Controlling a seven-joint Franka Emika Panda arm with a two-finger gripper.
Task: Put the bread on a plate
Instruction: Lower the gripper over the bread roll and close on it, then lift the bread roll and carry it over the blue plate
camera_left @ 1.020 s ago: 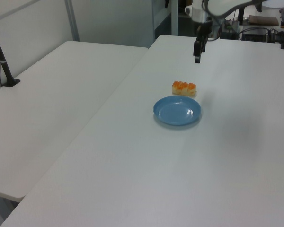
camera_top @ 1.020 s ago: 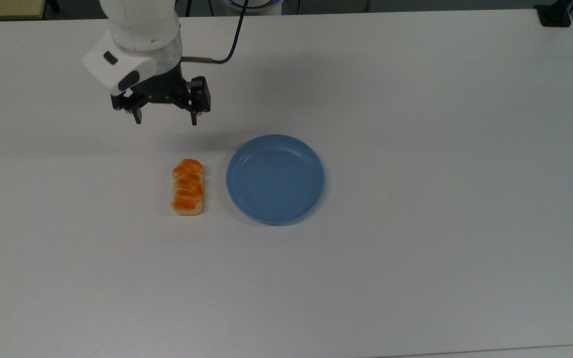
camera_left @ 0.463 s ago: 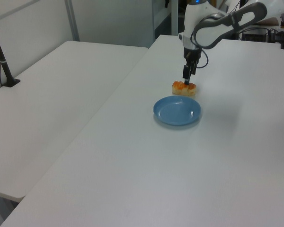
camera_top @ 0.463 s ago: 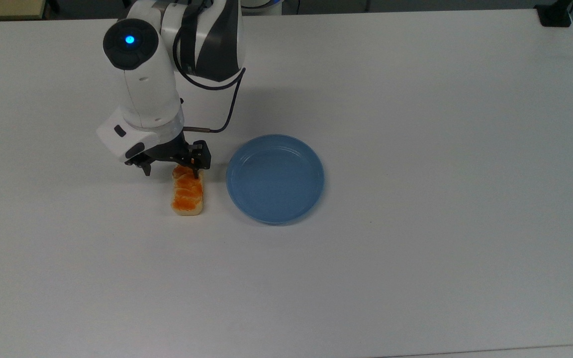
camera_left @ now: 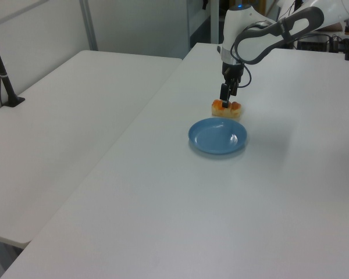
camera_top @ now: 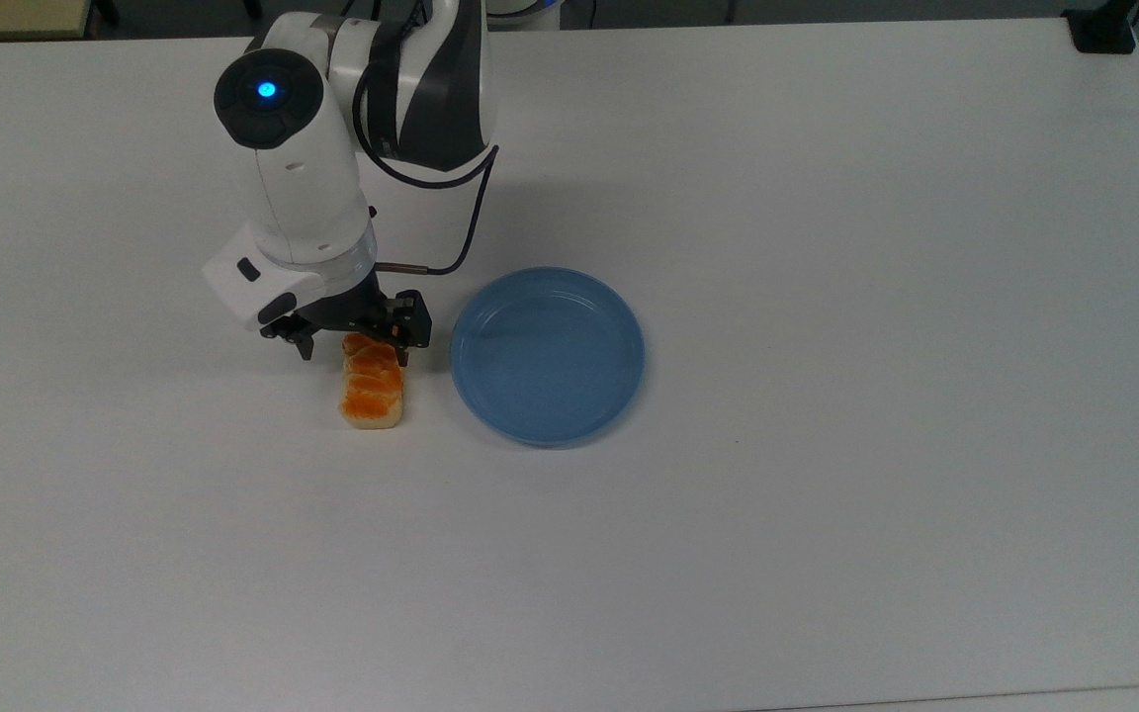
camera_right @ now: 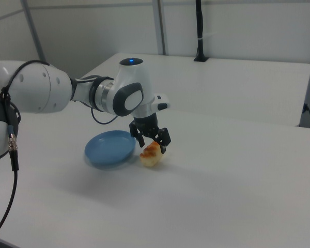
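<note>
A small oblong bread loaf with a glossy orange-brown top (camera_top: 373, 386) lies on a wide white table (camera_top: 827, 494), just beside a round light-blue plastic plate (camera_top: 547, 355).

The black two-finger gripper (camera_top: 354, 352), spread wide, straddles the loaf's far end. Beyond, a second white table (camera_left: 64, 116) meets pale wall panels (camera_right: 237, 26).
</note>
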